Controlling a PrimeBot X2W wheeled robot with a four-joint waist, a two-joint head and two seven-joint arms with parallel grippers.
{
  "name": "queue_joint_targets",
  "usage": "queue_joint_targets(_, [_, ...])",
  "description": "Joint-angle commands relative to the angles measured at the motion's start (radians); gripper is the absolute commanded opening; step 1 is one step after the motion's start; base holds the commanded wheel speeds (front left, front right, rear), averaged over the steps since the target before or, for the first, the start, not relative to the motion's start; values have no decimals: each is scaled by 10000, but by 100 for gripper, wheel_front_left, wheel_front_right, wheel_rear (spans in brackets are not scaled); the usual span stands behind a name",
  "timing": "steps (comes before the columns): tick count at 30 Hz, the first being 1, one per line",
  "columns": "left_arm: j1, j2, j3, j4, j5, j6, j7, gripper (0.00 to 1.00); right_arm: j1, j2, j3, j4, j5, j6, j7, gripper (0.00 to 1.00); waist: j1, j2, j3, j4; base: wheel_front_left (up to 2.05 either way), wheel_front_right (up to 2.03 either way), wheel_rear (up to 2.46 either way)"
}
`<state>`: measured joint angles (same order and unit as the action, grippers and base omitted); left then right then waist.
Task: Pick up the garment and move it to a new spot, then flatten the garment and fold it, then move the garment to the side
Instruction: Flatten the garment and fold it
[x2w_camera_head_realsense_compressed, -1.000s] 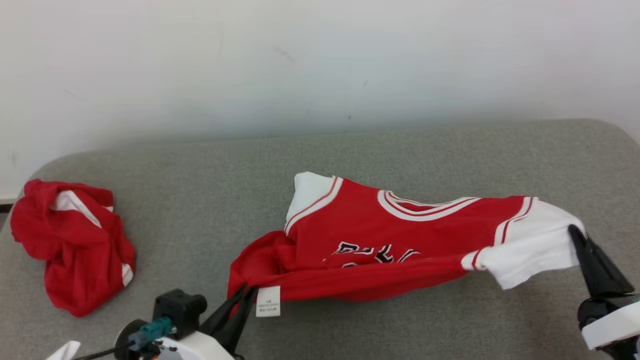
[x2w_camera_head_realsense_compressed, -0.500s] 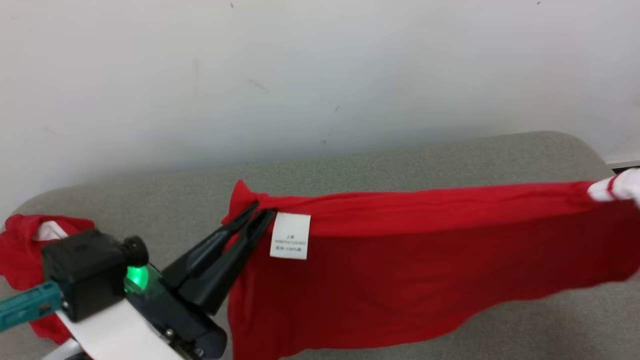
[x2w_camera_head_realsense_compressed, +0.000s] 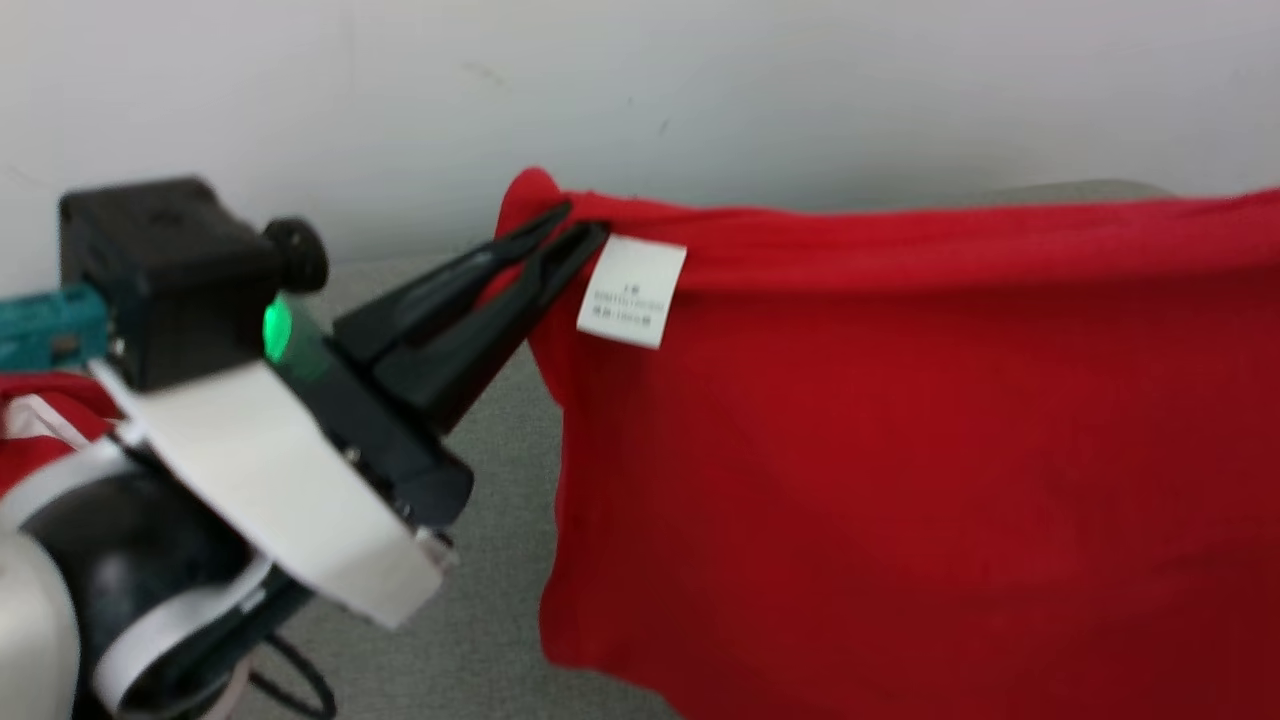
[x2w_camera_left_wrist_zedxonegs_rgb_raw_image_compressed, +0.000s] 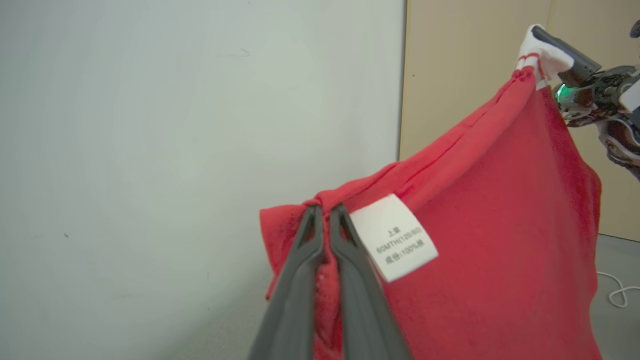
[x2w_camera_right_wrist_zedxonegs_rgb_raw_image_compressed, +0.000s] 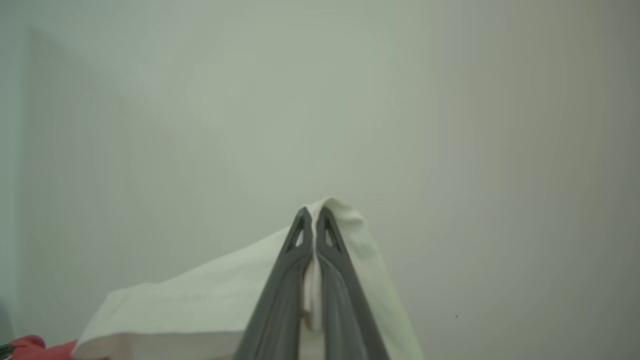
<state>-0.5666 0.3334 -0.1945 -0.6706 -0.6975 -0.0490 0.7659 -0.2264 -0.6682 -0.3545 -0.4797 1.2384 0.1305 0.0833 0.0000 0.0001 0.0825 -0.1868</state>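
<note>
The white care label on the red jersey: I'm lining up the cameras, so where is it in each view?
Head view: white care label upper centre-left, beside the left gripper.
Left wrist view: lower centre, right of that gripper's tips.
Right wrist view: I can't find the label there.
Shared landmark: the red jersey.

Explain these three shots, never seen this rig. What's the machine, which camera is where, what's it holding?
It is a wheeled robot with two arms, each ending in two long dark fingers. One picture is from its head; the other two look along each wrist.

The left gripper is shut on a corner of the red jersey, beside its white label. The right gripper is shut on the jersey's white sleeve. The jersey hangs stretched between them above the grey cushion. Another red garment shows at the head view's left edge.
</note>
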Motion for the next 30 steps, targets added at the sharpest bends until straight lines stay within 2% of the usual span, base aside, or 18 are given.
queue_joint_targets(1, [-719, 68, -161, 553, 295, -136, 29, 0, -783, 45, 212, 448, -327, 1, 295, 0, 0, -1, 975, 141, 0, 0, 0])
queue_joint_targets(4, [-2238, 167, -606, 1887, 1161, -427, -272, 0, -2585, 362, 893, 1514, -812, 2, 781, 0, 0, -1, 1819, 258, 0, 0, 0])
queue_joint_targets(10, [-5293, -217, -1293, 5418, 2931, -608, -1683, 0, -6788, 1254, 1886, 4390, -2716, 1, 1044, 0, 0, -1, 3342, 650, 0, 0, 0])
queue_joint_targets(14, [-7161, -693, -1452, 7593, 3832, -457, -3009, 0, -9282, 1739, 2080, 6128, -3909, -10, 551, 0, 0, -1, 4098, 962, 0, 0, 0])
queue_joint_targets(18, [-8840, -1203, -1500, 9413, 4577, -101, -4509, 0, -11050, 1896, 2319, 7287, -4748, -10, -96, 0, 0, -1, 4762, 1210, 0, 0, 0])
queue_joint_targets(21, [-9770, -1503, -1636, 10682, 5003, 115, -5647, 0, -11665, 1975, 2495, 7982, -4837, -12, -433, 0, 0, -1, 5190, 1325, 0, 0, 0])
queue_joint_targets(22, [-9770, -1503, -1636, 10682, 5003, 115, -5647, 0, -11665, 1975, 2495, 7982, -4837, -12, -433, 0, 0, -1, 5190, 1325, 0, 0, 0])
queue_joint_targets(24, [-10079, -1685, -1738, 11481, 5200, 225, -6392, 0, -11622, 2000, 2757, 8282, -4652, -12, -595, 0, 0, -1, 5384, 1385, 0, 0, 0])
queue_joint_targets(30, [-9465, -1875, -2162, 13527, 5383, 114, -7763, 0, -9653, 1922, 3708, 8441, -3916, -10, -1333, 0, 0, -1, 5428, 1462, 0, 0, 0])
